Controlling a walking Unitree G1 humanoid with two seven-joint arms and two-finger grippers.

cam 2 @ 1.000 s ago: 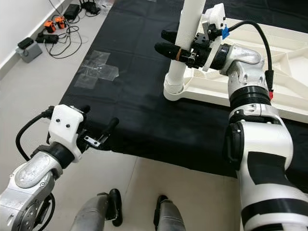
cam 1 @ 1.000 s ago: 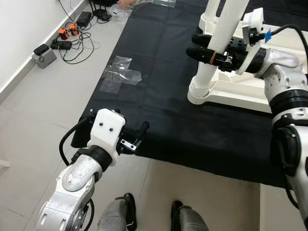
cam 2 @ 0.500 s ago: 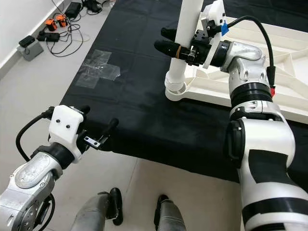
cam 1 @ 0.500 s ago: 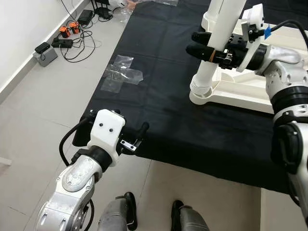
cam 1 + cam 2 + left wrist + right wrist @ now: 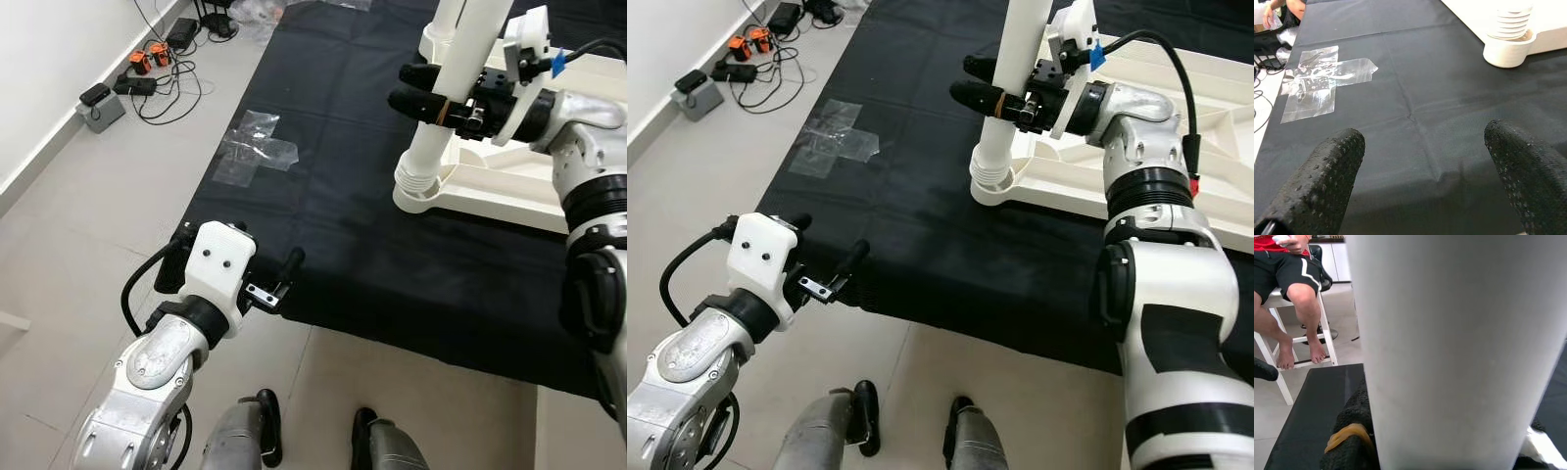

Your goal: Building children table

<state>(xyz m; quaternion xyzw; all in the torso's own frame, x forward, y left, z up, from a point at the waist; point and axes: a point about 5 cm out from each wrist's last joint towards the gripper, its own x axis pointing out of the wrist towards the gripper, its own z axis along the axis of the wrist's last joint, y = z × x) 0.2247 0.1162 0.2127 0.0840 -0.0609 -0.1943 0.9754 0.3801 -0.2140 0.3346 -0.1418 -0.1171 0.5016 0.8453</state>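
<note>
A white table leg (image 5: 431, 137) stands nearly upright, leaning slightly, with its ribbed foot in the corner socket (image 5: 1509, 36) of the upturned white table top (image 5: 500, 191). My right gripper (image 5: 404, 86) is shut on the leg about halfway up, one finger on each side; a tan band shows on one finger (image 5: 1347, 435). My left gripper (image 5: 1422, 166) is open, low over the front edge of the black mat (image 5: 323, 157), with nothing between its fingers and well apart from the leg.
A patch of clear plastic (image 5: 255, 152) lies on the mat's left part. Cables and chargers (image 5: 147, 69) sit on the floor by the wall at far left. A person (image 5: 1293, 293) sits on a white chair beyond the mat. My feet (image 5: 265, 441) stand on tiles below.
The whole picture has shifted slightly, so the camera moved. The right gripper keeps its hold on the leg, and the left gripper stays open in the same place.
</note>
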